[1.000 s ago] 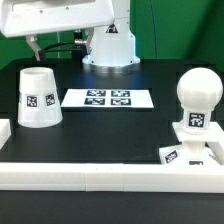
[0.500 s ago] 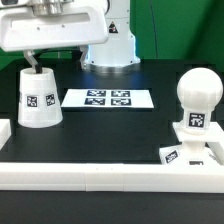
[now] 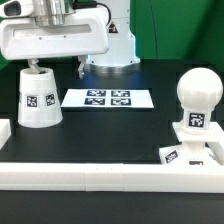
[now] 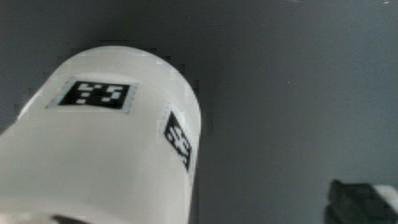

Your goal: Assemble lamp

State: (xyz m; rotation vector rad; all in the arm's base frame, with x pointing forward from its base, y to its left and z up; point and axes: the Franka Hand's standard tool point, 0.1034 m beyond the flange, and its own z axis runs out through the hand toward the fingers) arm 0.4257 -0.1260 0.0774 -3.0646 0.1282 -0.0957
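Shade stands mouth-down at exterior view's left, left of marker board. Bulb already upright on base at far right, well apart. Gripper hangs just over shade top, fingers spread, holding nothing; 1 fingertip near the crown. Wrist view: shade fills about the left half of the frame. Step, by my read: shade pickup. Next needs closing on the rim w/ 1 finger inside the shade, 1 outside.

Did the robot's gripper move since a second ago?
Yes. The gripper has come down, measured against the marker board. It now hangs right over the shade.
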